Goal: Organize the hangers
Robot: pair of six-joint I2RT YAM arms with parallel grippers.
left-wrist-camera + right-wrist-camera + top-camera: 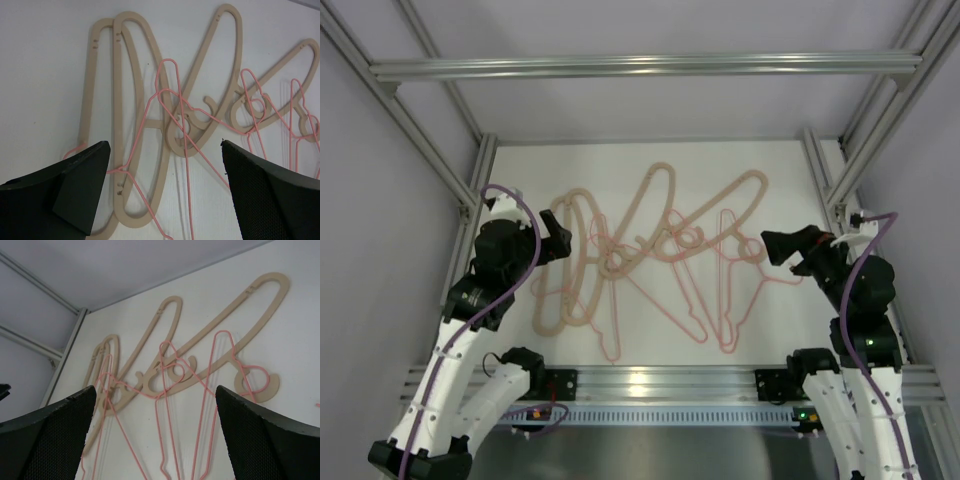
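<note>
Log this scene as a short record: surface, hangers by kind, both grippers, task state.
surface: white table
beige hangers: about four, thick, lying flat, overlapping
pink hangers: thin wire, tangled over and among the beige ones
left gripper: open, empty, at the pile's left end
right gripper: open, empty, at the pile's right end
task state: not sorted; both kinds lie mixed in one pile

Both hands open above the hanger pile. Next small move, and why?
Probably lower the left hand onto the leftmost beige hanger: it sits at the pile's edge nearest that hand, while the middle beige hangers are laced with pink ones.
</note>
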